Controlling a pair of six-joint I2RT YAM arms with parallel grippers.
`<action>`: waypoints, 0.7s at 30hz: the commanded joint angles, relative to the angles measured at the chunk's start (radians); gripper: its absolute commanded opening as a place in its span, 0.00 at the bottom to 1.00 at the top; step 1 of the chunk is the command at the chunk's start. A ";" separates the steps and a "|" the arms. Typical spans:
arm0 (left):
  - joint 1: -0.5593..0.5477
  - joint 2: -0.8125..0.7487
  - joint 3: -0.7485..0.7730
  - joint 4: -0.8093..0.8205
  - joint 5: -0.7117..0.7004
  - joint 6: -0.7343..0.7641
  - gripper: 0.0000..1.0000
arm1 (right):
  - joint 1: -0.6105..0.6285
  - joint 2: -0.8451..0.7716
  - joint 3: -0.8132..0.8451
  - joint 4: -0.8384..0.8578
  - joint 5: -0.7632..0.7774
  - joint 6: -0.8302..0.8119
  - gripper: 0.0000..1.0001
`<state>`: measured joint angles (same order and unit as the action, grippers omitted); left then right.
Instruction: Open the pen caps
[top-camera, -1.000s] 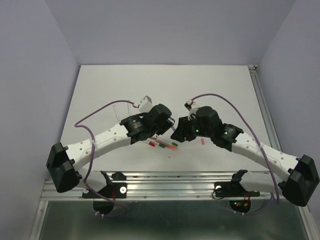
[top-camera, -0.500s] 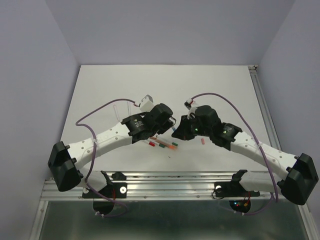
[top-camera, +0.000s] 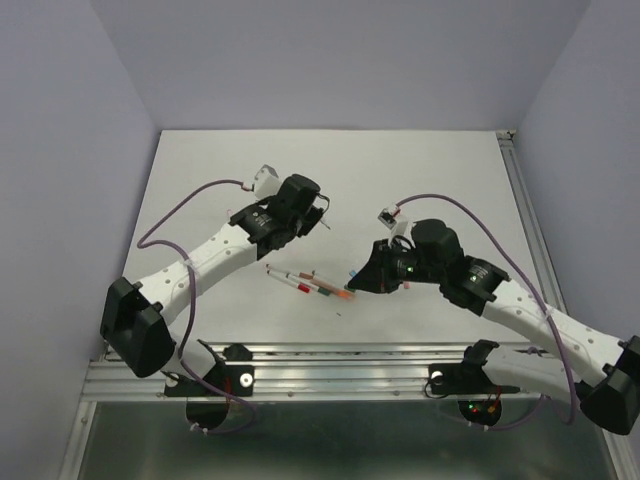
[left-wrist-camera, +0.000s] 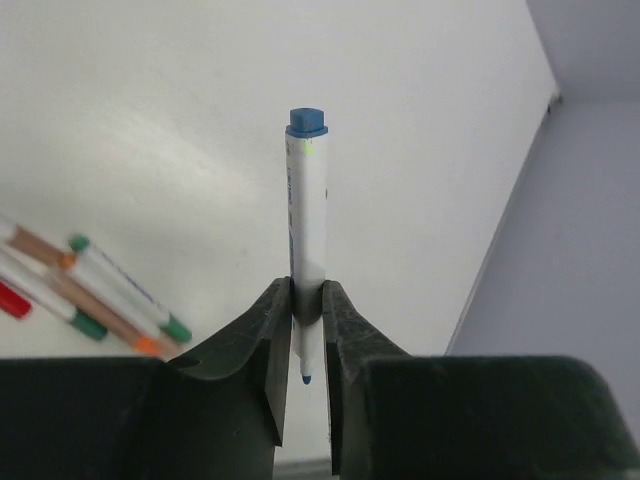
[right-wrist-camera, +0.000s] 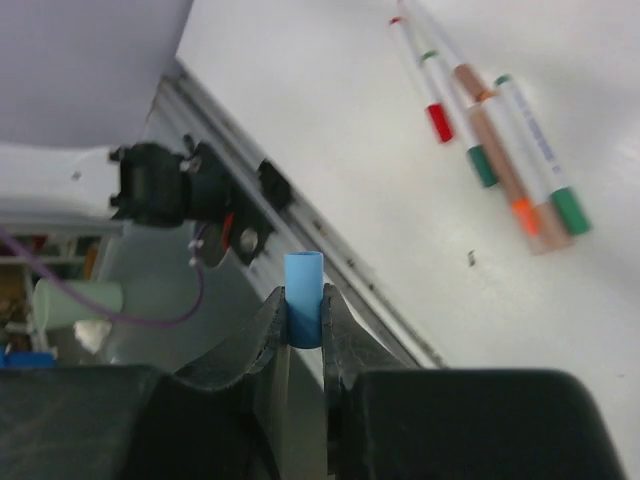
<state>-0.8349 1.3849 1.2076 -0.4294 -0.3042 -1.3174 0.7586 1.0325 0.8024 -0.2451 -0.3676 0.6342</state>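
While left pincer (left-wrist-camera: 306, 302) clamps a blue pen (left-wrist-camera: 307, 200), right pincer (right-wrist-camera: 302, 303) pinches a blue cap (right-wrist-camera: 303, 275) near the table (top-camera: 420, 330) edge.

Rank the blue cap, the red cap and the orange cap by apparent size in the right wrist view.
1. Blue cap, held in the right gripper. It is nearest the camera, so its true size is unsure.
2. Red cap and orange cap look alike, so I do not rank them.

The right claw (right-wrist-camera: 303, 318) pinches a blue cap (right-wrist-camera: 303, 296) above capped pens (right-wrist-camera: 500, 150).
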 joint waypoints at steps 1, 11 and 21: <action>0.125 0.032 0.050 0.003 -0.216 0.061 0.00 | 0.028 -0.101 -0.025 -0.066 -0.169 0.025 0.01; 0.181 0.011 0.035 0.035 -0.205 0.260 0.00 | 0.019 -0.031 -0.014 -0.216 0.119 0.001 0.01; 0.298 0.045 -0.091 0.141 -0.090 0.785 0.00 | -0.206 0.188 -0.057 -0.186 0.338 -0.146 0.01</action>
<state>-0.5743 1.4441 1.1812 -0.3782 -0.4255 -0.7757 0.5850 1.1984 0.7612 -0.4641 -0.1184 0.5732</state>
